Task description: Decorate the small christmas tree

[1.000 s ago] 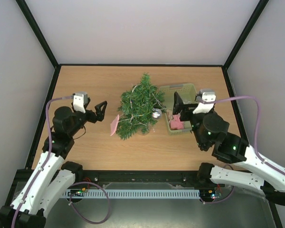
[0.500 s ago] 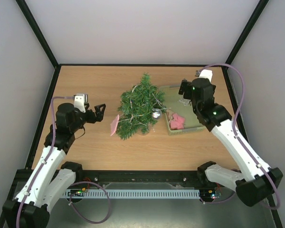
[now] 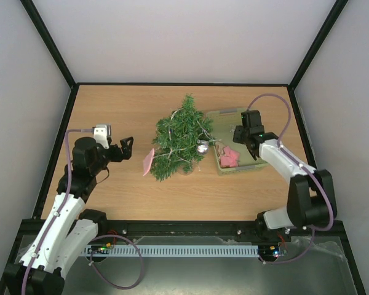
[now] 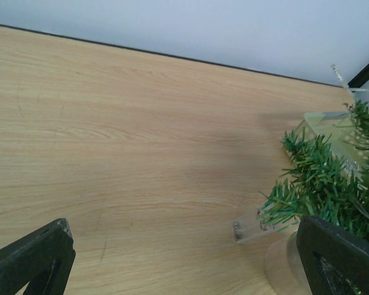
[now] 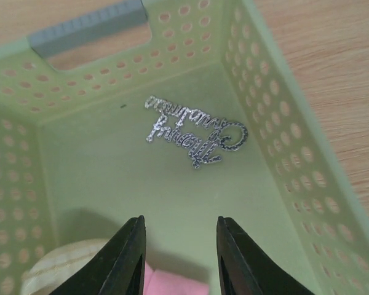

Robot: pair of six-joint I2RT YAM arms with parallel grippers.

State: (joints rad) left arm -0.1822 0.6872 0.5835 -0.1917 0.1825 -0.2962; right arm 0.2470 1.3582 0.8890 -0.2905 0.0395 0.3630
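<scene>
Count: one small christmas tree (image 3: pixel 181 138), one pale green basket (image 3: pixel 253 161), two arms. The tree is at mid-table, between my arms, its branches overlapping the basket's left edge from above. On the tree there is one silver ball (image 3: pixel 202 146) at its right side and one pink ornament (image 3: pixel 148 161) at its lower left. In the basket there is one silver glitter script piece (image 5: pixel 195 136), one cream rounded thing (image 5: pixel 67 264) and some pink pieces (image 3: pixel 229 157) (I cannot count these). My right arm reaches forward and folds inward, its wrist tipped down into the basket. My right gripper (image 5: pixel 179 220) hangs above the basket floor, its jaws narrowed but apart, with nothing between them. My left arm is bent at the elbow. My left gripper (image 3: pixel 129 147) points toward the tree and stops short of the pink ornament, spread wide and empty. The table (image 3: pixel 111 110) is light wood with pale walls and a black frame around it.
</scene>
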